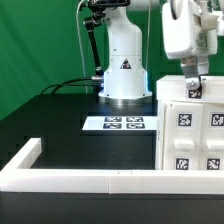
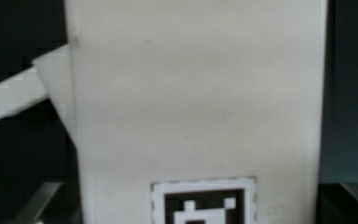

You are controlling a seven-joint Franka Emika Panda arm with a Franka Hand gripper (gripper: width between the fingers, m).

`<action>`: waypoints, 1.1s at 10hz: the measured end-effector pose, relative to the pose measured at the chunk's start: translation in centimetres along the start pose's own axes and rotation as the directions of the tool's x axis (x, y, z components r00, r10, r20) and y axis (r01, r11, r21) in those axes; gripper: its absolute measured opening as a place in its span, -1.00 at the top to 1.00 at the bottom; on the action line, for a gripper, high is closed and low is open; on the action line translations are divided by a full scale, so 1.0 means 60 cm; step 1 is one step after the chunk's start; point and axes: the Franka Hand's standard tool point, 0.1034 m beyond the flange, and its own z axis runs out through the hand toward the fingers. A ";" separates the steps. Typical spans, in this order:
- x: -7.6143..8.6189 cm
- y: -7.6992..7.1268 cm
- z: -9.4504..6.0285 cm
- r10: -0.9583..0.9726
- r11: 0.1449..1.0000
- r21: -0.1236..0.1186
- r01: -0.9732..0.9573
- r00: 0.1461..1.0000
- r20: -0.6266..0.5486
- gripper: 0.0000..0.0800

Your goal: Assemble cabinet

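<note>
Nearest the exterior camera runs the low white wall (image 1: pixel 100 180), an L across the front of the black table (image 1: pixel 60 125), its short leg reaching back at the exterior view's left. Behind it, near the middle, the marker board (image 1: pixel 118 124) lies flat with its two rows of tags, just before the arm's round white base (image 1: pixel 122 62). At the exterior view's right stands the cabinet (image 1: pixel 190 135), a tall white box with several square tags on its front, set against the wall's right end. Directly above it the gripper (image 1: pixel 194 88) hangs at the cabinet's top edge; its fingers are closed on something white. In the wrist view a white panel (image 2: pixel 194 100) of the cabinet fills the frame, one tag (image 2: pixel 202 205) at its end, and a smaller white piece (image 2: pixel 25 85) juts out tilted beside it.
</note>
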 end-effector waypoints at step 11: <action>-0.029 -0.005 -0.037 0.022 1.000 0.018 -0.023 0.996 0.089 -0.99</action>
